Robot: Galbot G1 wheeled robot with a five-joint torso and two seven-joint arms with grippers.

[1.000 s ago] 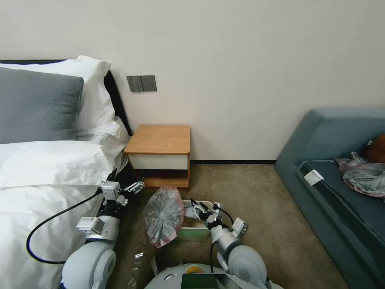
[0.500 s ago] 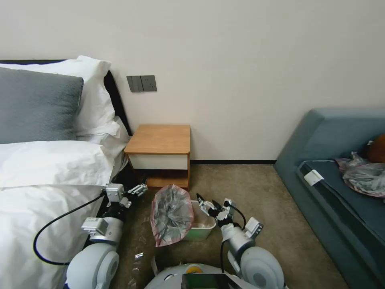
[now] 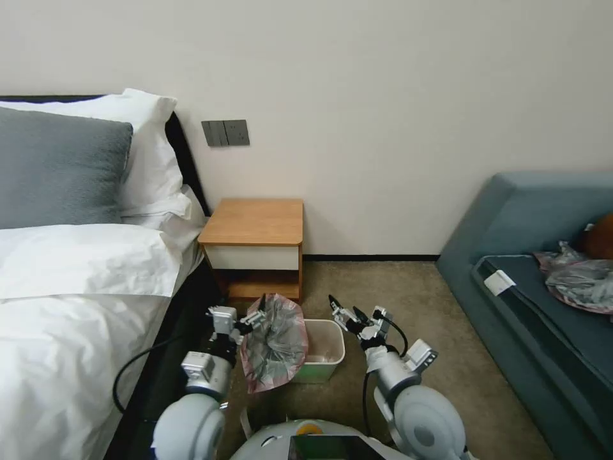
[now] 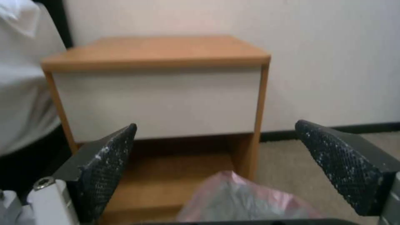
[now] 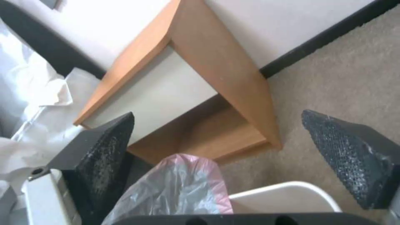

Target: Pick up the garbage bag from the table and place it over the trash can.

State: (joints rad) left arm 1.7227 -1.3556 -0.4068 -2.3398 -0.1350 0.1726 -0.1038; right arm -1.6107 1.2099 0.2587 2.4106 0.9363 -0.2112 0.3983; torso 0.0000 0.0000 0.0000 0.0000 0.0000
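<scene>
Though near left tool [image 3: 254,317], garbage bag [image 3: 276,340] ungripped.

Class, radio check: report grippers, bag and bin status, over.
Left gripper open beside wrinkly grey pink-rimmed garbage bag. Right gripper open, empty. Bag draped over one side of cream-rimmed trash can.

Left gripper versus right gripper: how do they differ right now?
The left gripper sits at the garbage bag, on the trash can's left side; the right gripper hovers past the can's right rim, apart from the bag. Both have open fingers and point toward the table.
</scene>
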